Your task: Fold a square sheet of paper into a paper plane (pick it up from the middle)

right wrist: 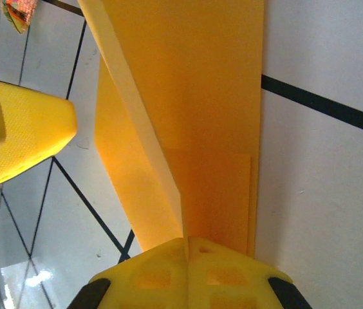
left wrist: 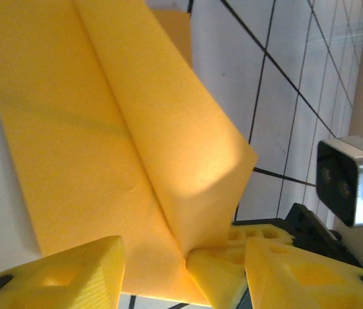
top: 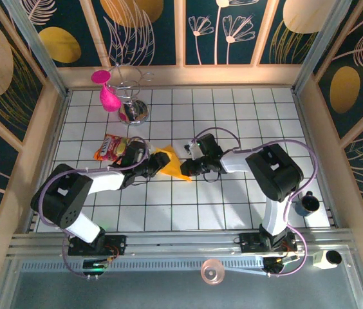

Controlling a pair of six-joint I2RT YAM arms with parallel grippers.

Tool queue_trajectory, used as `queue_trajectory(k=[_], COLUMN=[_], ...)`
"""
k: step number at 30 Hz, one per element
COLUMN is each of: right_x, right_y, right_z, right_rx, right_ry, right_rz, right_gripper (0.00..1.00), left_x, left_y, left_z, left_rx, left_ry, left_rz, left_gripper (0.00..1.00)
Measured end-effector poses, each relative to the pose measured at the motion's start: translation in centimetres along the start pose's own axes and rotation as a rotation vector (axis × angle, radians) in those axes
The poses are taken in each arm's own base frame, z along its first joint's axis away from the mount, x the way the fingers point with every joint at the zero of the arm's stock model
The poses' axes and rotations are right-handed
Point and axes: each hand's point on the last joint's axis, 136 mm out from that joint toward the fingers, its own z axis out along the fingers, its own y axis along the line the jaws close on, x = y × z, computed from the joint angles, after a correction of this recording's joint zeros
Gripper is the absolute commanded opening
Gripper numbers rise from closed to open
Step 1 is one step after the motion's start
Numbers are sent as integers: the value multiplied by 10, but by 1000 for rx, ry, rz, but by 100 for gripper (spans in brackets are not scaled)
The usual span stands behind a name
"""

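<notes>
R end effector (right wrist: 186, 251) pinched shut on paper plane (right wrist: 201, 96) crease | L end effector (left wrist: 181, 261) jaws apart, nothing btwn

A red-and-yellow snack packet (top: 112, 147) lies at ten o'clock on the desk (top: 233, 116), a pink vase (top: 107, 96) and chrome stand (top: 132, 111) at eleven.

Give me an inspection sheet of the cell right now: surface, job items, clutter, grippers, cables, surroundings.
Surface: white tiled table, black grid lines, no spills seen.
Job's things: paper plane, orange-yellow, part-folded, mid-table between the arms, one flap raised.
Clutter: snack packet left of the paper; pink vase and chrome wire stand far left; dark cup at the right edge.
Grippers: left gripper open, paper below its fingers; right gripper shut on the plane's crease.
Cables: purple cables looped along both arms.
Surroundings: dark floral panels in a wooden frame.
</notes>
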Motion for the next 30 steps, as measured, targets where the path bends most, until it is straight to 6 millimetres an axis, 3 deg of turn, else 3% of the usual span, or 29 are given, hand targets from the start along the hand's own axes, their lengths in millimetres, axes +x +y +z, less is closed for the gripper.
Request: queue_trajectory(k=[6, 17, 25, 30], right_x=[-2, -2, -1, 0], right_y=[6, 5, 5, 4], right_z=[0, 2, 4, 5], right_rx=[-57, -83, -96, -103], right_ry=[4, 8, 14, 19], right_rz=[25, 53, 64, 70], right_gripper=[1, 1, 4, 6], left_x=[-2, -5, 3, 0], left_y=[-8, -5, 13, 12], left_z=[8, 18, 24, 30], left_rx=[9, -61, -124, -141], left_ry=[10, 21, 49, 50], left_rz=[16, 38, 34, 31], left_gripper=[52, 52, 51, 50])
